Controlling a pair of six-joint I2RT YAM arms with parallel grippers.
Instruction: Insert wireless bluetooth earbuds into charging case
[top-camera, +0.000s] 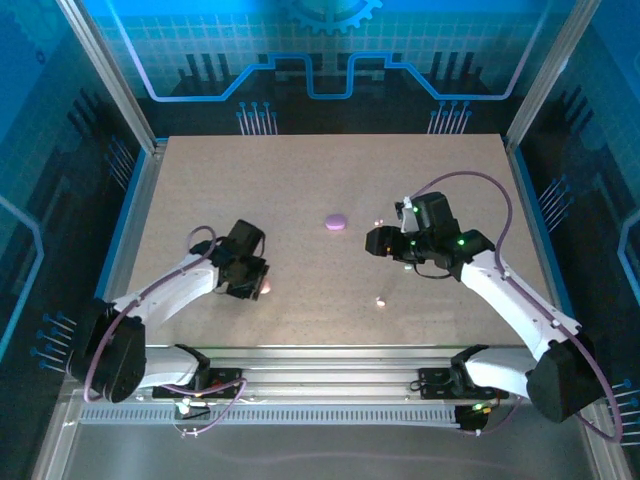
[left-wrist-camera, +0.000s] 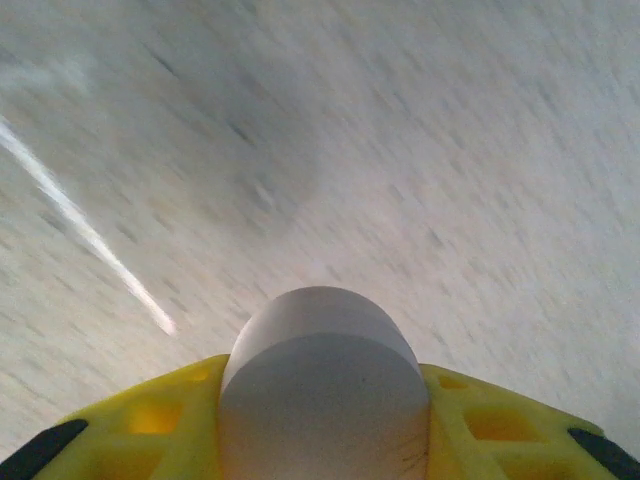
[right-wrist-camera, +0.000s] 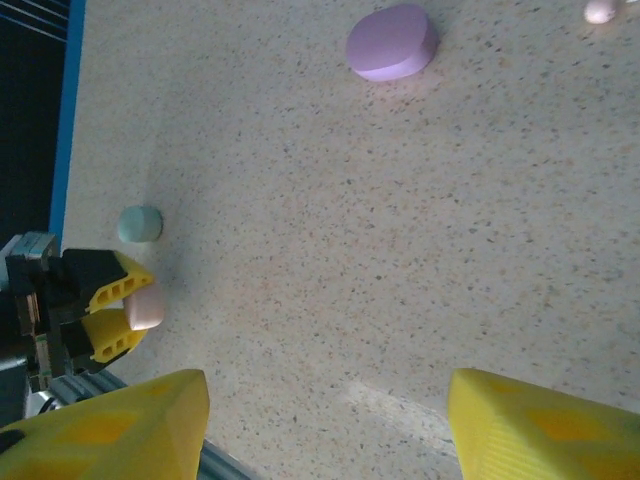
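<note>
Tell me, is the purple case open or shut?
Shut. The purple case lies flat on the table as one smooth oval pebble, with no lid lifted and no hollow showing.

We see a speckled beige tabletop (top-camera: 330, 180) spreading under and around the left gripper (top-camera: 258, 283) and the right gripper (top-camera: 378, 242). A blue edge strip (right-wrist-camera: 68, 120) borders it past the left gripper's outer side. Behind both grippers, ribbed aluminium rails (top-camera: 330, 365) cross the near edge. Far ahead of them we see a blue backdrop (top-camera: 200, 40) with a gear outline and circuit lines, flanked by slanting metal posts (top-camera: 108, 70).
</note>
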